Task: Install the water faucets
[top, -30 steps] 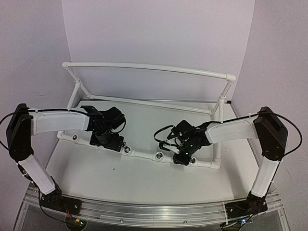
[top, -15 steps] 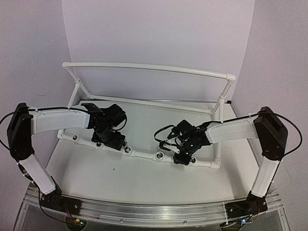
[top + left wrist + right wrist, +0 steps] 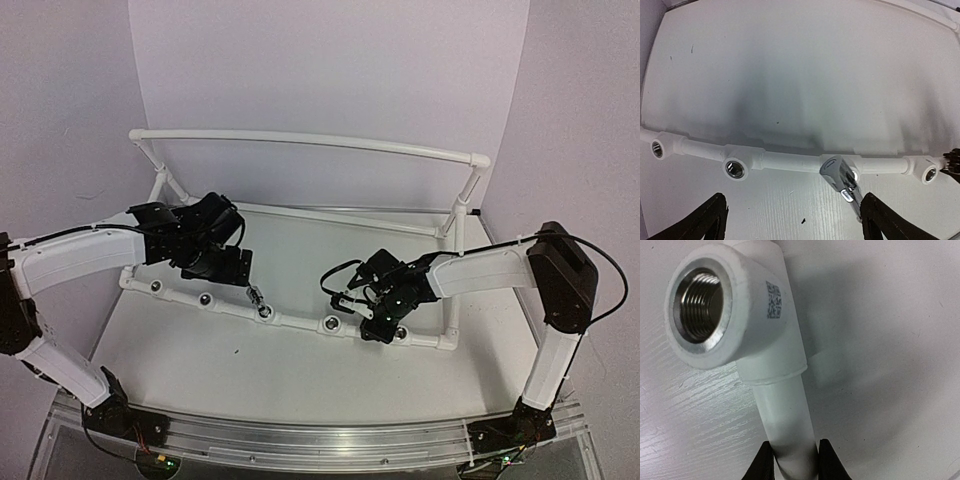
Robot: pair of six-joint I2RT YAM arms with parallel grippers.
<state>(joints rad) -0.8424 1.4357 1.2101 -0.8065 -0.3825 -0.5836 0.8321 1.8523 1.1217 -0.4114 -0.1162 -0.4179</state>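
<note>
One chrome water faucet [image 3: 258, 297] stands in a socket of the white pipe frame's front bar [image 3: 300, 322]; in the left wrist view the faucet [image 3: 841, 179] juts out of the bar [image 3: 790, 162] toward the camera. My left gripper [image 3: 236, 272] is open and empty, just back and left of the faucet; its right finger [image 3: 885, 222] is close beside the faucet and I see no contact. My right gripper [image 3: 378, 325] is shut on the front bar, and its fingers [image 3: 765, 462] clamp the pipe [image 3: 787, 430] below an elbow socket [image 3: 702, 305].
Open threaded sockets sit along the front bar [image 3: 157, 287], [image 3: 204, 299], [image 3: 329, 323], [image 3: 400, 334]. The frame's raised back rail [image 3: 310, 142] and side posts [image 3: 462, 205] fence the work area. A loose black cable [image 3: 335, 272] loops beside the right wrist.
My left gripper has let go of the faucet and drawn back up and left, leaving it in the socket. The right arm has not moved.
</note>
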